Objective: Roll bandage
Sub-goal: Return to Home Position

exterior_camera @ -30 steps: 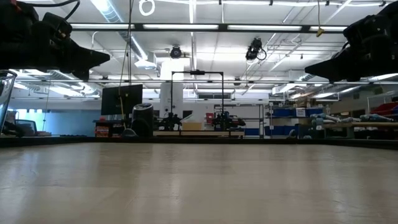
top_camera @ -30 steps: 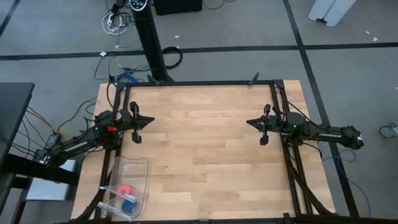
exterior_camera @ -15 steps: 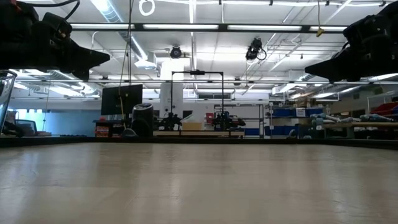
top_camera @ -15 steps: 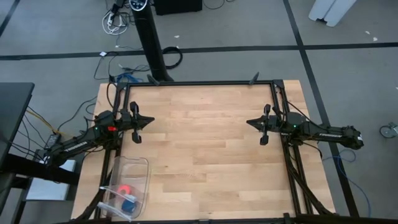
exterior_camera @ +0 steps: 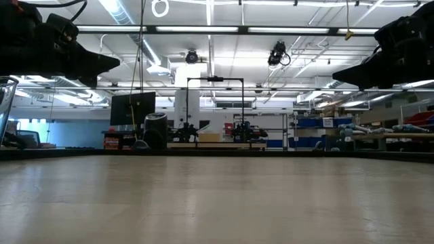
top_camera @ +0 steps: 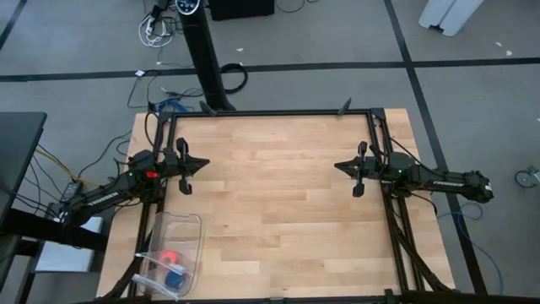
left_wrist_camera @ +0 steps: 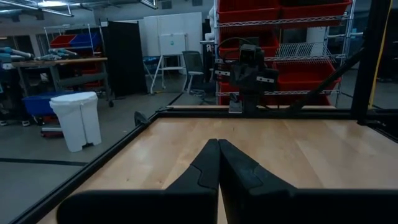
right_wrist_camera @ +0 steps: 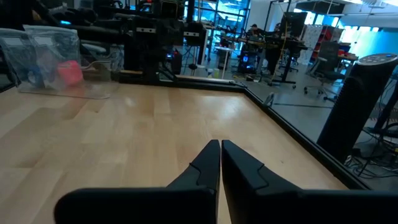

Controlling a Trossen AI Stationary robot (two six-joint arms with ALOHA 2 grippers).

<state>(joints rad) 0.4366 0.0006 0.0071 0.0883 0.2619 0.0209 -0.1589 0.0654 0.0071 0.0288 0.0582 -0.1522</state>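
step: homing looking all but done | left gripper [top_camera: 187,174] hovering at table [top_camera: 278,211] 9 o'clock, fingers pressed together, empty | right gripper [top_camera: 355,176] hovering at 3 o'clock, likewise | bandage [top_camera: 171,256] lying inside clear bin [top_camera: 200,221] at 7 o'clock | next: likely just parking both arms

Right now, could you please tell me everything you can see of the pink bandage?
The bandage is a small, compact pink-red roll. It lies inside the clear plastic bin at the edge of the table on the left arm's side, beside a small blue object. Nothing grips it.
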